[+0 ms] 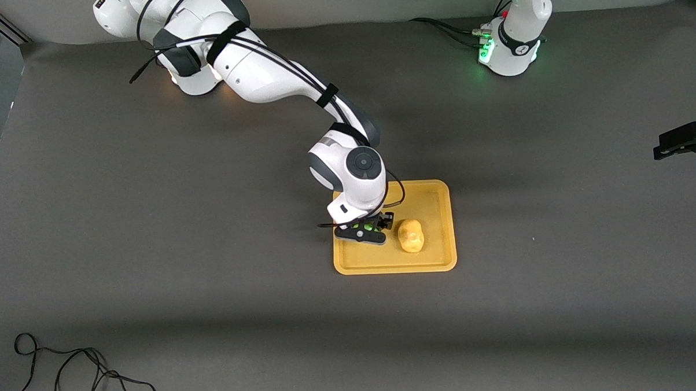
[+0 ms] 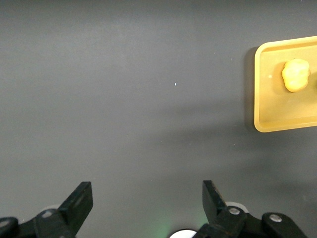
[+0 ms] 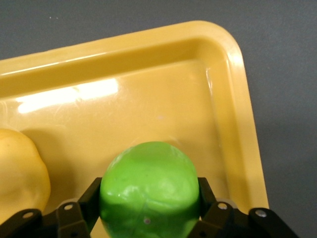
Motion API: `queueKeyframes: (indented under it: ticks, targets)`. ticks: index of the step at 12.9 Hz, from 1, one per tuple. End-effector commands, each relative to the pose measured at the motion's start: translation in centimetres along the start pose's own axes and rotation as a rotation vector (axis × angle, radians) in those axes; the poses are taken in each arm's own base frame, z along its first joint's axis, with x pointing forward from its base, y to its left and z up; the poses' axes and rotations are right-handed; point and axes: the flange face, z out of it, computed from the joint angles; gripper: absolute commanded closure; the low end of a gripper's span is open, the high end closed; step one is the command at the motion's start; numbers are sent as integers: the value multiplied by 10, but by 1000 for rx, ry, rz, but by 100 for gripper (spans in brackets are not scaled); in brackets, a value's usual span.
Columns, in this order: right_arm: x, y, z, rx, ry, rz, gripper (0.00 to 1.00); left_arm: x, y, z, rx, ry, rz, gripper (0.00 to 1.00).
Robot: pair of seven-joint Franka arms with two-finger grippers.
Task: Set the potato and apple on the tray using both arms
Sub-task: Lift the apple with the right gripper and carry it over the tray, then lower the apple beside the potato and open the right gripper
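The yellow-orange tray (image 1: pixel 437 262) lies mid-table. The pale yellow potato (image 1: pixel 411 235) rests on it, also seen in the right wrist view (image 3: pixel 17 173) and the left wrist view (image 2: pixel 295 75). My right gripper (image 1: pixel 365 231) is low over the tray's end toward the right arm, beside the potato, and is shut on the green apple (image 3: pixel 148 186). The apple peeks out green between the fingers in the front view (image 1: pixel 367 225). I cannot tell whether it touches the tray floor (image 3: pixel 148 114). My left gripper (image 2: pixel 147 198) is open and empty over bare table at the left arm's end (image 1: pixel 685 140), and it waits there.
A loose black cable (image 1: pixel 70 367) lies on the table at the near corner toward the right arm's end. The left arm's green-lit base (image 1: pixel 510 45) stands at the table's back edge. The dark grey table surface (image 1: pixel 211 252) surrounds the tray.
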Motion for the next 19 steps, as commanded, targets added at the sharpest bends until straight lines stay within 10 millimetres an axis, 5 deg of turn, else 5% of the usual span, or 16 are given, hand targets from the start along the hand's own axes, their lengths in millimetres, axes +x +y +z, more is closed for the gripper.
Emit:
queueKeyframes:
  ticks: [1, 6, 7, 9, 12, 16, 19]
  targets:
    - [8, -2, -2, 10, 24, -31, 46, -2, 2, -7, 7, 0, -17, 1]
    - [12, -1, 0, 31, 39, -44, 43, -2, 5, -8, 6, 0, -14, 1]
    - [14, 1, 2, 34, 38, -38, 23, -2, 6, -8, 3, 1, -12, 1]
    - [15, 1, 6, 37, 39, -37, 0, -2, 6, -8, 2, 0, -13, 1]
    - [18, 0, -9, 41, 43, -32, 0, -1, 18, -9, 8, 0, 5, 2]
    - [32, 12, -101, -3, 18, -7, 0, -1, 28, -19, 25, 24, 34, 2]
    - [57, 45, -183, -21, 1, 35, 0, -5, 16, -26, 40, 31, 85, 2]
